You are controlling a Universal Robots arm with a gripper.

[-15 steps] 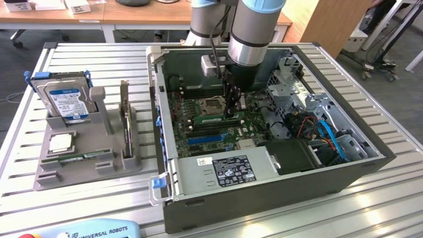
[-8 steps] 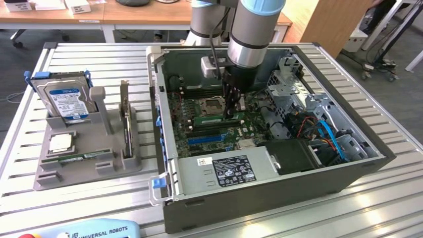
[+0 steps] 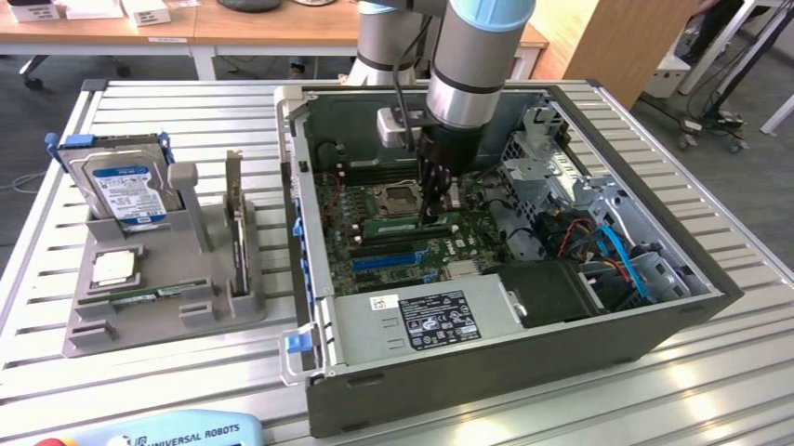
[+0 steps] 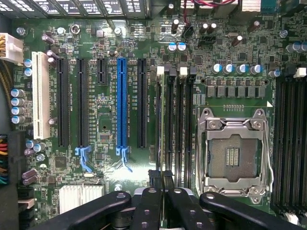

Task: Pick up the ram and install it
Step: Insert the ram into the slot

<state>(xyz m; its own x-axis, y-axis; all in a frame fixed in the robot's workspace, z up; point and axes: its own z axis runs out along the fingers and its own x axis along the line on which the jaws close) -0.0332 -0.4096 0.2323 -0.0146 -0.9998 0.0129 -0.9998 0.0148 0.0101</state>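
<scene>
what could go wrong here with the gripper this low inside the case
1. The gripper hangs shut over the tightly packed memory slots; a small offset could press on a ridge or the wrong slot.
2. The empty CPU socket lies right beside them; a sideways slip could hit its contacts.

— Where does the exterior view look from?
— From high up, off the worktop (image 3: pixel 162 381), angled down into the open computer case (image 3: pixel 496 362). It takes in the whole case.
— And the wrist view?
— It sits just behind the gripper (image 4: pixel 160 179), very close to the motherboard (image 4: pixel 105 124) and facing it squarely.
— What do they share?
— The motherboard, with its processor socket (image 4: pixel 233 155) and blue slot (image 4: pixel 121 100).
</scene>
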